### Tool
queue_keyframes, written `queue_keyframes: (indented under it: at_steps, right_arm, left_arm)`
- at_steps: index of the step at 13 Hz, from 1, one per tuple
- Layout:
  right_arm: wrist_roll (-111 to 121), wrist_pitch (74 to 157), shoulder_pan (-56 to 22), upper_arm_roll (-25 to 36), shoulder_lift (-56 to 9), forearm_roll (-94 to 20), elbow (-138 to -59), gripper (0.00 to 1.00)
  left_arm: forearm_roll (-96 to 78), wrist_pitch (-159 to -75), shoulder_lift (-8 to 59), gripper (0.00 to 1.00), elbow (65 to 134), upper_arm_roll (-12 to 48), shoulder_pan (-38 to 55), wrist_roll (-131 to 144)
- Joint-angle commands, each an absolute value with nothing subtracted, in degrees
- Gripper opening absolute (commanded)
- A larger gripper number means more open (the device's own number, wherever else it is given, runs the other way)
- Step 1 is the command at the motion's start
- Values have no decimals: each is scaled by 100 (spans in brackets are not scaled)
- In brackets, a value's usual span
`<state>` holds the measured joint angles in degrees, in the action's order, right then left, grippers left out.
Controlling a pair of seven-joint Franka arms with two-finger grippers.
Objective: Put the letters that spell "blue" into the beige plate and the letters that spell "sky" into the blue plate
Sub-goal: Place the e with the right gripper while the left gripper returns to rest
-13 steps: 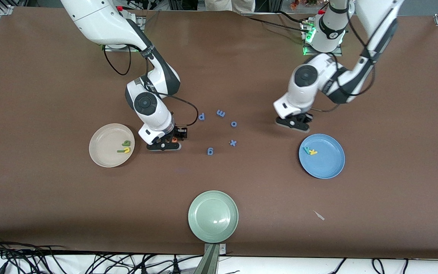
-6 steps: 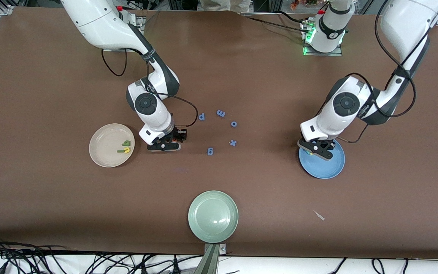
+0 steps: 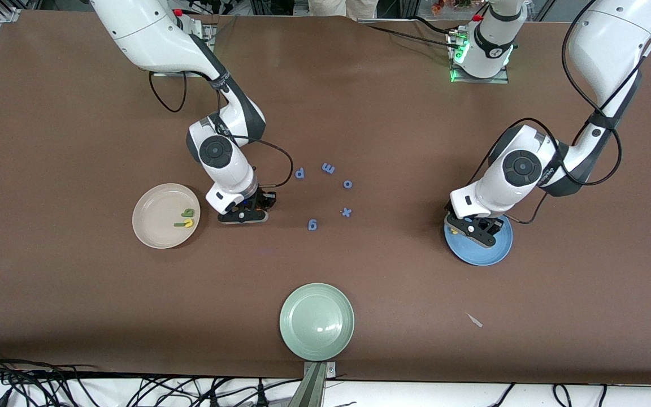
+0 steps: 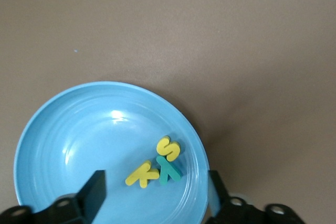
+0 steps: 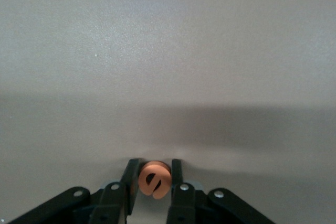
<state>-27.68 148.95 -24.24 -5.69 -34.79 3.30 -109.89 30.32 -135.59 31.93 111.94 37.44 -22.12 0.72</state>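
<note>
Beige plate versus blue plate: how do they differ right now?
The beige plate holds three letters, with nothing over it; the blue plate holds three too, yellow s, yellow k, teal y, under the open left gripper. Beige sits toward the right arm's end, blue toward the left's. Both are round and shallow.

You are looking at a robotics lab: two white Franka arms (image 3: 229,152) bolted to a brown-covered table (image 3: 77,294) framed in aluminium rails, loose black cables (image 3: 48,381) bundled along its edge.
</note>
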Motion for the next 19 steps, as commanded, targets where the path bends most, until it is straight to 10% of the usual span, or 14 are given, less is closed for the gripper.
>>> queue_keyframes:
  at_steps: [1, 8, 10, 13, 16, 19]
  right_arm:
    - [-1808, 14076, -2373, -222, -2938, 404, -10987, 13]
    - [1045, 12463, -2136, 1124, -1891, 387, -11363, 24]
    - [976, 12454, -2083, 1134, -1837, 326, -11382, 91]
    - [984, 12428, -2083, 1108, -1566, 281, -11189, 100]
    - [949, 11378, -2083, 889, -1144, 98, -10366, 100]
    - [975, 10548, -2048, 870, -591, -184, -9704, 100]
  left_arm:
    - [3094, -12993, 2989, 100, 10901, 3884, -2206, 44]
    - [2312, -9832, 2971, 100, 8108, 4350, -1714, 79]
    - [2215, -9065, 2971, 100, 7360, 4359, -1696, 79]
    - [2048, -9026, 2612, 100, 7075, 4089, -1749, 79]
    - [149, -9053, 1839, 100, 7311, 995, -171, 105]
    - [-624, -9778, 865, 100, 8792, 283, 34, 123]
